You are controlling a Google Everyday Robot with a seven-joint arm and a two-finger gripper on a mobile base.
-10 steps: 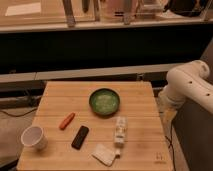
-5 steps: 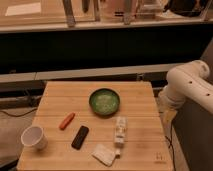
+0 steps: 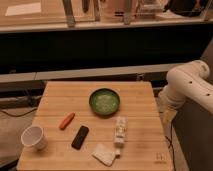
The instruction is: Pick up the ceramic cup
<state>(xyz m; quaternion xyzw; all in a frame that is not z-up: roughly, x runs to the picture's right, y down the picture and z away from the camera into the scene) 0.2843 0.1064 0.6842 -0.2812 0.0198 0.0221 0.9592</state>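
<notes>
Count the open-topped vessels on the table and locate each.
2: the ceramic cup at the near left corner, the green bowl toward the far middle. None look hidden. The gripper is out of view; its arm stands right of the table.

A dark green bowl (image 3: 104, 101) is sitting mid-counter (image 3: 145, 100) toward the far edge, an orange stick (image 3: 66, 120) and a black slab (image 3: 80, 137) are lying left of centre, and a pale bottle (image 3: 120, 131) and a white packet (image 3: 104, 154) are lying near the front edge.

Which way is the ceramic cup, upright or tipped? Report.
Upright: the ceramic cup stands mouth up near the left front corner of the table. The tool is out of view; only the arm shows, right.
</notes>
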